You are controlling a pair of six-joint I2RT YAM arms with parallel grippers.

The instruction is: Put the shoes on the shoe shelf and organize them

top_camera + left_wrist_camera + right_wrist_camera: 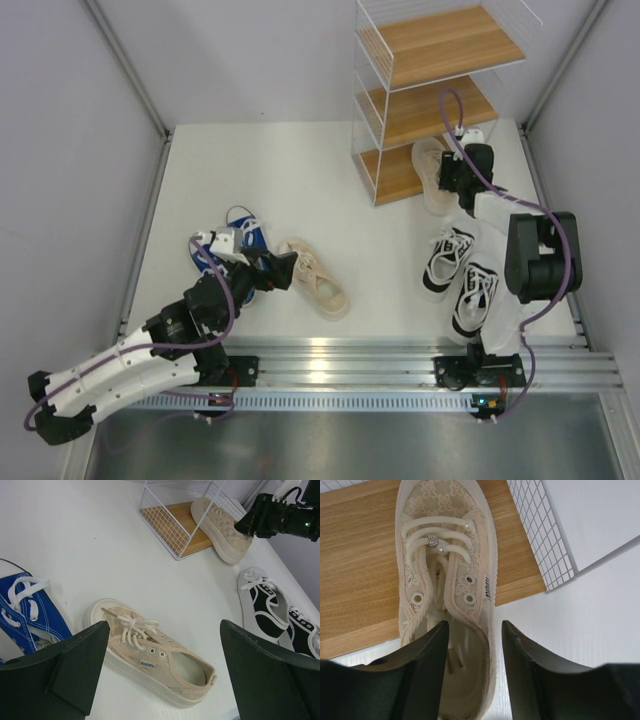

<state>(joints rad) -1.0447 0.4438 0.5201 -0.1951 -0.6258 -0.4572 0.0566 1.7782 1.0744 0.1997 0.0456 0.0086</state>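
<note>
Shelf (440, 45) of white wire with three wooden tiers stands at the far right of the counter (300, 170). Its bottom tier holds the toe of one beige shoe (447, 555), whose heel sticks out onto the counter. A black pair (447, 262) lies side by side nearer the front. The blue pair (245, 232) and the other beige shoe (315, 280) lie at left. The right end effector (474, 629) straddles the first shoe's side wall, narrowly parted. The left end effector (165, 675) gapes wide above the other beige shoe.

A white counter (300, 180) fills the enclosure. Pale grey walls (60, 150) rise along its left, far and right edges, and a ribbed aluminium rail (330, 362) spans the near edge.
</note>
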